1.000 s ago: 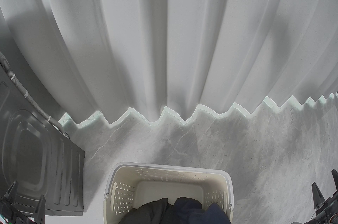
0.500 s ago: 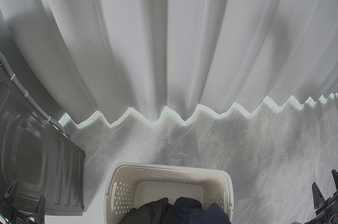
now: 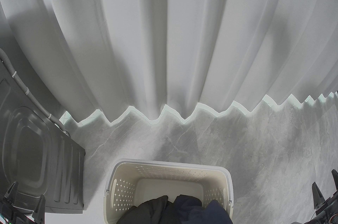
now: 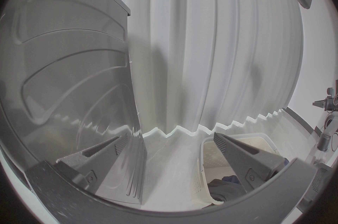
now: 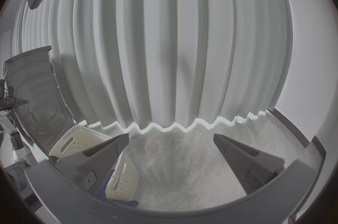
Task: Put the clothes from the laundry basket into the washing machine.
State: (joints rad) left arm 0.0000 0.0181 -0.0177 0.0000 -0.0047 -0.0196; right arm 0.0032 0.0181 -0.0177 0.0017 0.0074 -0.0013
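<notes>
Here, a white pleated curtain (image 3: 169,24) hangs across the background, its hem just above a grey marbled floor (image 3: 267,151). At the robot's left stands the washing machine (image 3: 31,154), presenting a ribbed grey panel with a corrugated hose (image 3: 28,94) along its edge; its door cannot be seen from these angles. Centre foreground: the cream perforated laundry basket (image 3: 169,165) rests on the floor, near the machine but apart from it, holding a heap of dark clothes (image 3: 176,209) at its near end, with the far end bare. The left end effector (image 4: 168,136) sits low beside the machine's panel, fingers spread and empty. The right end effector (image 5: 170,136) sits low on the opposite side of the basket, over bare floor, likewise spread and empty. Compared with half a second ago, the whole head view is framed slightly differently, with the basket rim a little higher and the machine panel slightly displaced. This indicates a small camera shift, not displacement of the objects; both end effectors occupy the same lower corners. Interpretation: the clothes remain in the basket, the transfer has not begun, and the robot is starting to roll back from the basket.
</notes>
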